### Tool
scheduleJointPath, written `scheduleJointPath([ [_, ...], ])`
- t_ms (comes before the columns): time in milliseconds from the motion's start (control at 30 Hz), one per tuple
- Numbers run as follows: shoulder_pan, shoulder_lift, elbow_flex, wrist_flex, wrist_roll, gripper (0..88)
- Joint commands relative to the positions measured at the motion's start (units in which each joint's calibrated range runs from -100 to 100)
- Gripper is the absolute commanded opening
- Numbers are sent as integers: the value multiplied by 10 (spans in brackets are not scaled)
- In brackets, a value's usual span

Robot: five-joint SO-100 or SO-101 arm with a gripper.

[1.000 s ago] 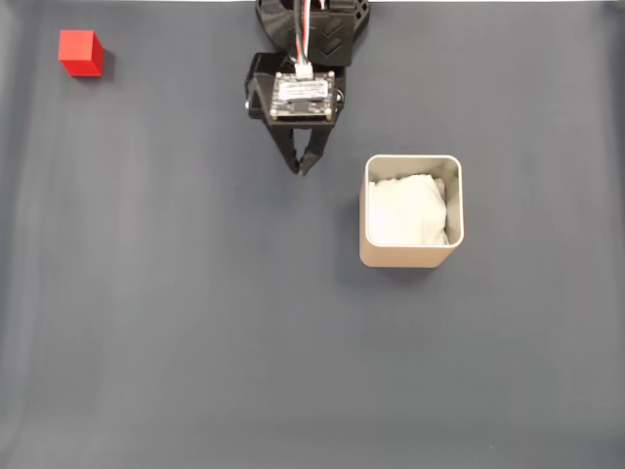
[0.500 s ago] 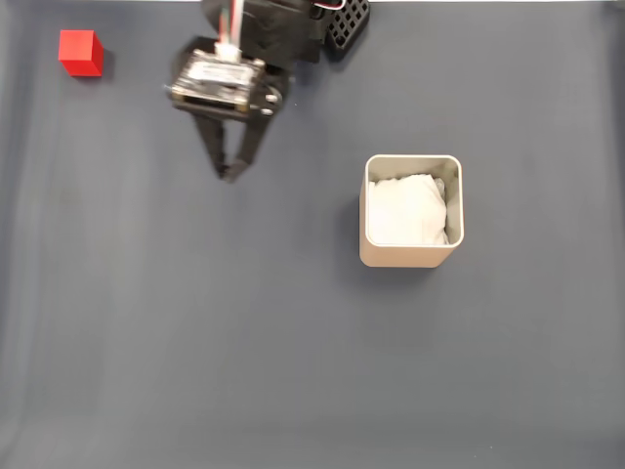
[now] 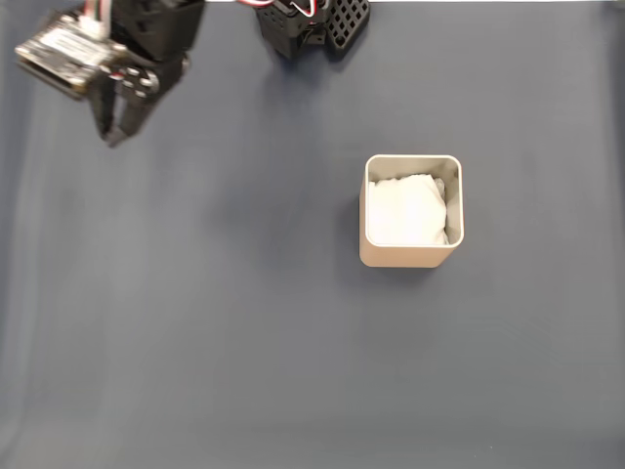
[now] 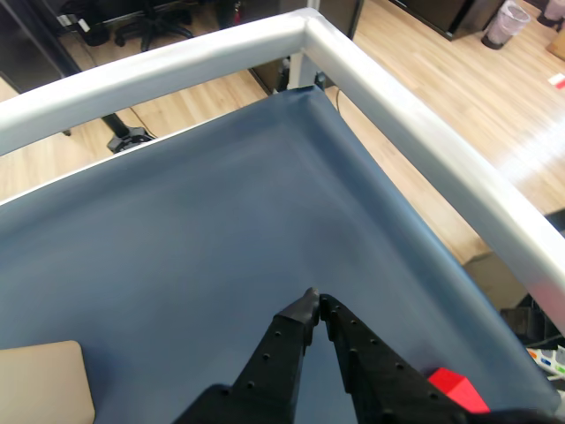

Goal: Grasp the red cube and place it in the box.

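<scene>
In the fixed view my gripper (image 3: 115,139) hangs over the mat's top left corner, fingers together and pointing down the picture, with nothing between them. The arm's head covers the spot where the red cube lies there. The wrist view shows the red cube (image 4: 455,389) on the mat at the bottom right, just to the right of my shut gripper (image 4: 313,301) and behind its tips. The box (image 3: 410,256), beige-grey with white padding inside, stands right of the mat's centre, far from the gripper. A beige rounded corner (image 4: 44,389) at the wrist view's bottom left looks like the box.
The arm's black base (image 3: 312,24) sits at the top middle of the dark blue-grey mat (image 3: 244,342). In the wrist view a silver table rail (image 4: 424,150) borders the mat close beyond the gripper, with wooden floor behind it.
The arm has swung left along the top of the fixed view, from the middle to the top left corner, and now covers the red cube. The fingers stayed together. The box has not moved.
</scene>
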Motion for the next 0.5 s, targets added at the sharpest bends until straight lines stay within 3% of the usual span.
scheduleJointPath([
  [0,43,21,-53,9,3,3],
  [467,187,86,-91,57,9,2],
])
